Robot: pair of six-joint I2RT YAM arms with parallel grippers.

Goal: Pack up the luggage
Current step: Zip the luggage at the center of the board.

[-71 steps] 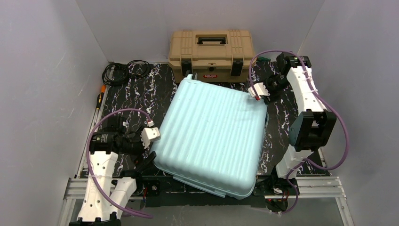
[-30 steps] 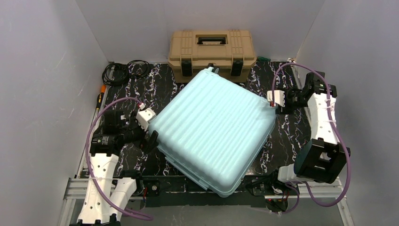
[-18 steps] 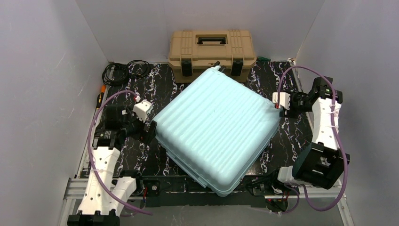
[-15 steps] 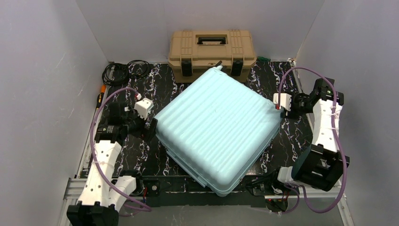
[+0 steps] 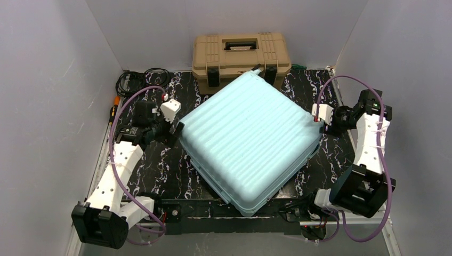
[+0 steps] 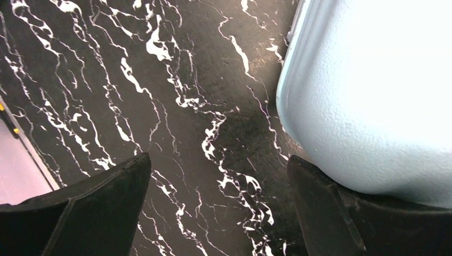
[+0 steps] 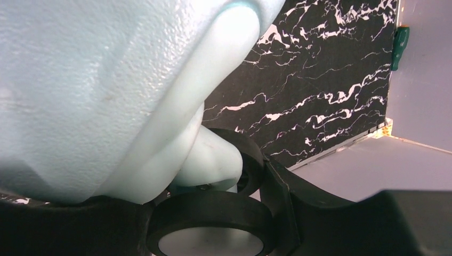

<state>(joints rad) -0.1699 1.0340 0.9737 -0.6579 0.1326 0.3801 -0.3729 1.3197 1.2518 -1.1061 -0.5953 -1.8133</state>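
Observation:
The luggage (image 5: 250, 138) is closed and lies flat on the black marbled table, turned like a diamond, its far corner touching the tan toolbox. My left gripper (image 5: 178, 128) is open at its left corner. In the left wrist view (image 6: 218, 202) the right-hand finger (image 6: 341, 213) rests against the pale blue shell (image 6: 373, 96), with bare table between the fingers. My right gripper (image 5: 319, 121) is at the right corner. In the right wrist view (image 7: 213, 229) it is open with a black wheel (image 7: 213, 218) of the luggage (image 7: 96, 80) between its fingers.
A tan toolbox (image 5: 240, 53) with black latches stands at the back wall. Coiled black cables (image 5: 138, 80) lie at the back left. An orange-handled tool (image 5: 114, 106) lies along the left edge. A green object (image 7: 401, 48) lies by the back wall.
The luggage has turned clockwise and shifted toward the toolbox. My left gripper moved away from me along its left corner. My right gripper moved to the right with the wheeled corner.

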